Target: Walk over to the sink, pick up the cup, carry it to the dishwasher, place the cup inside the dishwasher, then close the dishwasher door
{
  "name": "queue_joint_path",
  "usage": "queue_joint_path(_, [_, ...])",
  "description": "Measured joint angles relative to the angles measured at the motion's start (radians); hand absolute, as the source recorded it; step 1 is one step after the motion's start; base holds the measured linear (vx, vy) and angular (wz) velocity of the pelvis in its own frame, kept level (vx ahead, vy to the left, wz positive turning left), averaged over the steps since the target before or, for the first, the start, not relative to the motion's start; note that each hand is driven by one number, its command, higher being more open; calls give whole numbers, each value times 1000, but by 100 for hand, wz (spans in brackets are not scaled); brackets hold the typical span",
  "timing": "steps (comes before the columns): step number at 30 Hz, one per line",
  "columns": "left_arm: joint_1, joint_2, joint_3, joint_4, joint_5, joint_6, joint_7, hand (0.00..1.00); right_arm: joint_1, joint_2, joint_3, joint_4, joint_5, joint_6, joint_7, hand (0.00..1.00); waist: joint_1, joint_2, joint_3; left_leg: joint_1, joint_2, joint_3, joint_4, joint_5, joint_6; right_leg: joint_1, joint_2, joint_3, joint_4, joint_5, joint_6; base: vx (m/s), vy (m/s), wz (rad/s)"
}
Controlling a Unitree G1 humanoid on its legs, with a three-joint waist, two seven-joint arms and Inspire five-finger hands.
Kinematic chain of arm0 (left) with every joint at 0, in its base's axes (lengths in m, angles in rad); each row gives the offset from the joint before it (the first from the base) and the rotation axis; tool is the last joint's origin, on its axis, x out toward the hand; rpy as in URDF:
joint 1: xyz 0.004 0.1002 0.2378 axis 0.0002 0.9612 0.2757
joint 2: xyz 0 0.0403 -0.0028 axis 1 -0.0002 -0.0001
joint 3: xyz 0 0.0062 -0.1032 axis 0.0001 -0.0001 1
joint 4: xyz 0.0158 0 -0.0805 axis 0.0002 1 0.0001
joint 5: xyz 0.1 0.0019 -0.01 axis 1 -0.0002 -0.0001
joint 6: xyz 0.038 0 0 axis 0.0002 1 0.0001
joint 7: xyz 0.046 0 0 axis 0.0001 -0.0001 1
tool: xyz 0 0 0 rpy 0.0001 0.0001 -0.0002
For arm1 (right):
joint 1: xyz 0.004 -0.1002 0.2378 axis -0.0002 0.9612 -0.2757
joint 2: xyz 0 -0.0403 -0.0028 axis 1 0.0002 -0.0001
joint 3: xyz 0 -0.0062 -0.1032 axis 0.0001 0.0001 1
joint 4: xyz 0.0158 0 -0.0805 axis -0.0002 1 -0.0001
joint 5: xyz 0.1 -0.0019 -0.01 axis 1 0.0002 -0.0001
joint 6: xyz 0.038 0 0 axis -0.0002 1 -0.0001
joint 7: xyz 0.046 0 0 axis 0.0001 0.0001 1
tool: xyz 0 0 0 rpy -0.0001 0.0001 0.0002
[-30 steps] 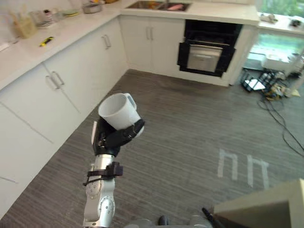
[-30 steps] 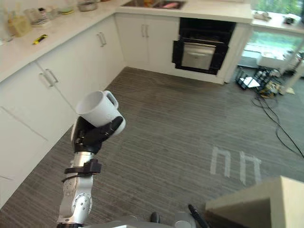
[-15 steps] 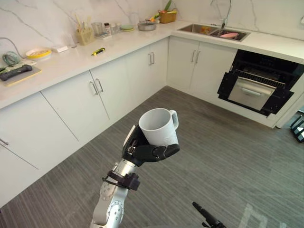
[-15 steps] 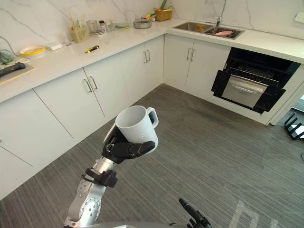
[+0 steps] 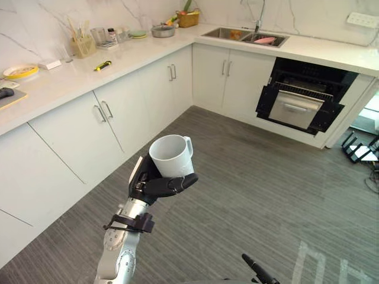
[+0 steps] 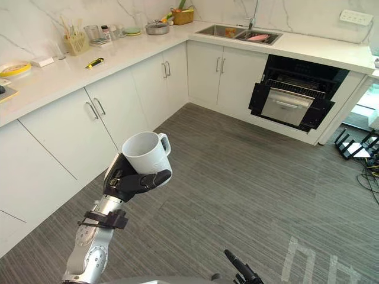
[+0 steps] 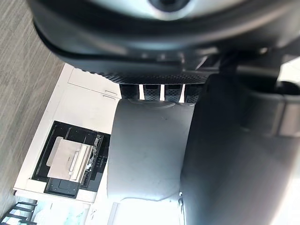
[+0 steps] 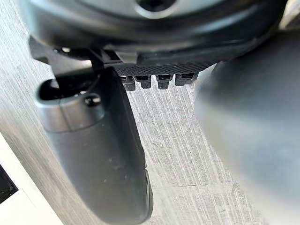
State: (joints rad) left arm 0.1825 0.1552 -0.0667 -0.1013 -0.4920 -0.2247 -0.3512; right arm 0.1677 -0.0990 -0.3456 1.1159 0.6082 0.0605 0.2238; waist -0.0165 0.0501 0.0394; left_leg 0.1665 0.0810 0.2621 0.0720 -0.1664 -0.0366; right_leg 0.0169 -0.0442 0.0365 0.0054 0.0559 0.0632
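Observation:
My left hand point(image 5: 151, 184) is shut on a white cup point(image 5: 172, 157) with a handle, held upright at mid-height over the grey floor, its mouth facing up. In the left wrist view the cup point(image 7: 145, 154) sits against the palm with the thumb point(image 7: 225, 154) wrapped beside it. The black dishwasher point(image 5: 302, 97) stands open under the far counter, just right of the sink point(image 5: 246, 36); it also appears past the cup as the dishwasher point(image 7: 70, 161). My right hand point(image 5: 257, 269) pokes in low at the bottom edge, and its thumb point(image 8: 93, 140) hangs straight over the floor, holding nothing.
White cabinets point(image 5: 106, 112) run along the left and far walls under a pale counter point(image 5: 71, 65) carrying a utensil holder, plates, a pot and a basket. Cables and gear lie on the floor at far right point(image 5: 358, 151). Open grey floor point(image 5: 254, 189) stretches toward the dishwasher.
The whole picture has swung, so the camera has moved. The cup stays in my left hand and has gone from tilted to upright.

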Motion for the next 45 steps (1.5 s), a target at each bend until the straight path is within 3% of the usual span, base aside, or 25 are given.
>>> queue_joint_path(5, [5,-9,3,0,2,-30,6,0,0,-2,1,-3,-1,-5,9,100,0,9,13,11,20,48,2,-6,-16,3,26,43,-38,29,-9,-43,-49,-29])
queue_joint_path(10, [2,-22,2,0,27,-62,59,0,5,6,6,-11,29,-8,9,100,-26,13,25,28,40,104,3,-16,-33,5,54,94,-62,48,-14,8,-44,-32])
queue_joint_path(17, [-64,-100,-8,0,82,-66,143,0,66,39,8,-79,67,-11,9,100,-36,7,29,46,45,170,9,-19,-37,-23,69,152,-47,40,-9,-24,-24,-31])
queue_joint_path(19, [-77,-100,-20,0,83,-74,159,0,82,41,7,-95,70,-5,10,100,-31,5,32,57,48,195,12,-22,-42,-42,52,71,-16,20,-18,-60,-32,-28])
queue_joint_path(21, [-86,-105,-27,0,91,-77,171,0,99,43,7,-110,74,0,10,100,-31,5,32,62,54,205,23,-26,-47,-46,55,66,-1,14,-18,-36,-41,-18])
queue_joint_path(22, [-124,-139,-22,0,91,-77,179,0,156,73,11,-150,74,4,21,100,-24,-31,-14,80,72,219,33,-35,-57,-51,41,-43,23,13,-24,0,0,0])
queue_joint_path(28, [-118,-146,-19,0,89,-77,176,0,153,72,11,-150,72,4,21,100,-18,-32,-10,66,72,206,44,-34,-56,-53,26,-79,34,6,-26,-3,-1,7])
queue_joint_path(30, [-107,-163,-9,0,76,-68,176,0,152,69,11,-149,67,4,24,100,3,-39,0,53,69,202,77,-37,-53,-78,-1,-131,97,-25,-29,-32,3,10])
queue_joint_path(32, [-91,-179,16,0,46,-49,177,0,144,67,7,-148,64,3,32,100,12,-48,6,18,65,202,117,-71,-23,-130,-14,-151,184,-66,-35,-41,6,16])
queue_joint_path(33, [-92,-185,21,6,21,-30,178,0,129,65,-1,-139,56,2,35,100,29,-43,12,-6,66,194,131,-105,-23,-162,-21,-151,259,-92,-43,-51,-12,8])
queue_joint_path(35, [-95,-175,30,44,-11,0,184,0,109,65,0,-137,47,-2,41,100,46,-80,70,2,19,164,199,-155,-20,-294,-131,-181,713,-232,-63,-42,-54,21])
queue_joint_path(36, [-77,-165,30,100,-28,41,196,0,120,67,-4,-128,45,-6,46,100,35,-110,85,14,-9,133,268,-204,-21,-339,-185,-177,895,-220,-88,59,-52,49])
queue_joint_path(37, [-36,-160,30,125,-42,103,214,0,118,65,-23,-123,47,-17,54,100,17,-99,85,15,-33,58,315,-244,-1,-353,-206,-159,992,-212,-101,107,-28,40])
queue_joint_path(38, [-21,-159,29,143,-47,122,216,0,114,64,-20,-123,47,-24,56,100,11,-98,85,23,-40,49,320,-255,3,-366,-212,-146,1028,-199,-111,132,-11,33])
queue_joint_path(39, [-12,-155,28,192,-65,164,224,0,112,63,-18,-127,47,-33,65,100,-7,-93,88,43,-42,27,310,-259,8,-387,-217,-138,1084,-150,-106,156,-40,35])
queue_joint_path(41, [-1,-150,29,227,-77,200,234,0,107,72,-9,-148,45,-44,82,100,-26,-81,95,65,-31,-19,275,-254,16,-386,-177,-139,1033,-213,-72,183,-75,30])
queue_joint_path(42, [-3,-140,21,228,-77,202,237,0,112,78,7,-167,45,-57,82,100,-28,-71,101,85,-14,-27,251,-255,14,-386,-149,-159,921,-262,-54,275,-186,20])
queue_joint_path(43, [-10,-133,5,228,-76,202,237,0,123,83,15,-189,48,-62,77,100,-35,-67,109,113,0,-46,217,-257,11,-394,-132,-194,789,-263,-44,346,-242,27])
queue_joint_path(44, [-14,-131,-1,226,-76,202,237,0,126,84,21,-199,49,-65,72,100,-38,-63,110,125,10,-51,204,-260,3,-399,-123,-205,704,-248,-38,272,-206,31])
queue_joint_path(45, [-20,-129,-9,219,-76,202,237,0,129,84,32,-219,54,-66,60,100,-41,-61,109,143,24,-53,194,-270,-15,-407,-102,-214,582,-157,-52,478,-260,14])
